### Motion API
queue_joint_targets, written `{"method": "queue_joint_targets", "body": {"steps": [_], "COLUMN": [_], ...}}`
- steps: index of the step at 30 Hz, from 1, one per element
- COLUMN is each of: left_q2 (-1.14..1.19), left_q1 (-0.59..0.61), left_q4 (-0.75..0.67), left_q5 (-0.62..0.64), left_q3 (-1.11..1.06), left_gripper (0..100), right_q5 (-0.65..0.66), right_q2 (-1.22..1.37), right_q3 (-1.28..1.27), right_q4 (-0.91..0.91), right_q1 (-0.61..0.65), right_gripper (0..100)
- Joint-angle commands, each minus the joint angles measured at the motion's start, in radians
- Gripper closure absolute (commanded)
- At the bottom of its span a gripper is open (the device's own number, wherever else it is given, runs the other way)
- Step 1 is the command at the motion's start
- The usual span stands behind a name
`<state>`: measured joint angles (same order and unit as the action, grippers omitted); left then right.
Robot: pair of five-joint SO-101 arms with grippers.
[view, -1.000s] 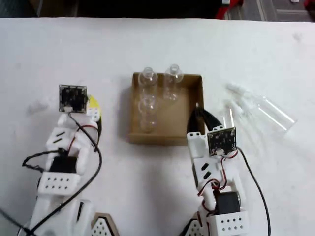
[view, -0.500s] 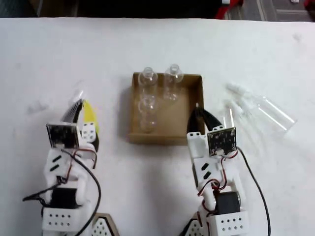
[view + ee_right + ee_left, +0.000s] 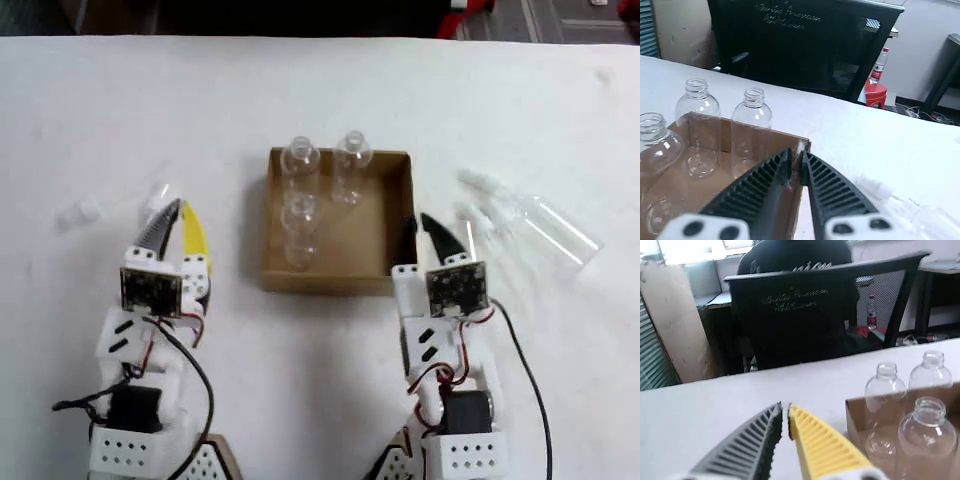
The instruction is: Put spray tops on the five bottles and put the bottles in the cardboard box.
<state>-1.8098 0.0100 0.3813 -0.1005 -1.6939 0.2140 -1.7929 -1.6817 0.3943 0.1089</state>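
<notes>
Grippers, two, both mine. Left gripper [image 3: 784,409]: grey and yellow jaws closed tip to tip, nothing held. It had drawn back toward its base over the last second. One small clear piece [image 3: 160,195], likely a spray top, lay just beyond its tips.

Right gripper [image 3: 795,155]: black jaws slightly open, empty, at the near right corner of the cardboard box [image 3: 338,281], having shifted slightly rightward.

Bottles [image 3: 301,158]: three in the box, I judged. A fourth bottle [image 3: 560,232] lay on its side right of the box, with spray tops [image 3: 478,183] beside it. Capping not begun.

Wrist views gave the bare necks plainly; the high view gave the lying bottle and loose tops.
</notes>
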Motion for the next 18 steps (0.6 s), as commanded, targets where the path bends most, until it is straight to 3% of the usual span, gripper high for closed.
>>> {"method": "queue_joint_targets", "body": {"steps": [1,11,18], "left_q2": [-0.008,-0.007,-0.007], "left_q1": [-0.025,-0.024,-0.024], "left_q4": [0.002,0.021,0.021], "left_q5": [-0.015,-0.021,-0.021], "left_q3": [0.002,0.002,0.002], "left_gripper": [98,98,98], "right_q5": [-0.037,-0.035,-0.023], "right_q2": [-0.004,0.028,0.446], "right_q3": [0.021,0.207,0.532], "right_q4": [-0.031,0.062,0.061], "right_q1": [-0.044,-0.076,-0.15], "right_gripper": [98.0,96.7,95.4]}}
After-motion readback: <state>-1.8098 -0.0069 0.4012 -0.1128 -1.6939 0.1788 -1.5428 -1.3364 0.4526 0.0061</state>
